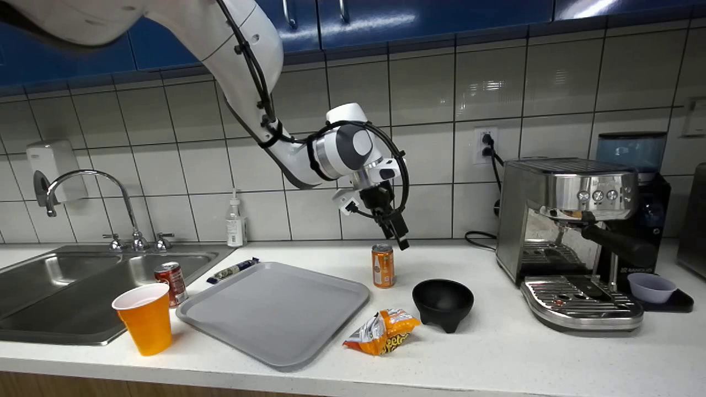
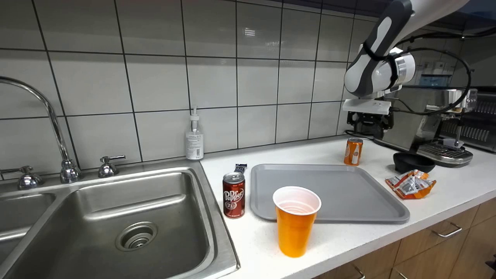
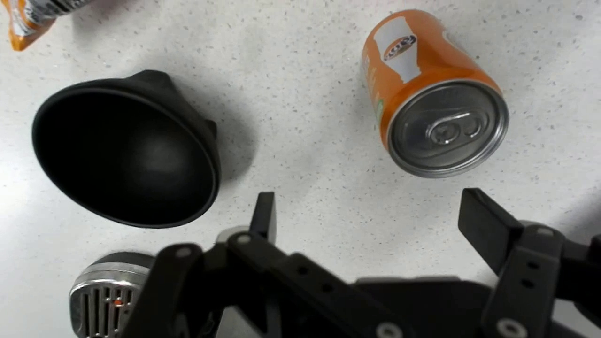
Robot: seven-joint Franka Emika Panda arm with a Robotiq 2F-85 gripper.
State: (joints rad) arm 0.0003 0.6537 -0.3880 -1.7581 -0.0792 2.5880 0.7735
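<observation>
From where I stand, the spread, empty claw (image 3: 368,196) hangs above the white bench (image 1: 529,358) near an upright orange can (image 3: 434,96), which stands between a gray tray (image 1: 276,311) and a black bowl (image 3: 127,155); a sure grip would probably want both fingers (image 3: 488,227) centred about the can before lowering, clear of the bowl

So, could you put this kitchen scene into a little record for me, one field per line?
Setting: kitchen counter with a steel sink
Claw: open, holding nothing, above the counter
Nearest to the claw: orange soda can, upright, not gripped
Near that can: black bowl
Beside the bowl: orange snack bag
Flat on the counter: grey tray
Around the tray: Dr Pepper can and orange cup, both upright; wrapped bar, lying down
Appliance: silver coffee machine
</observation>
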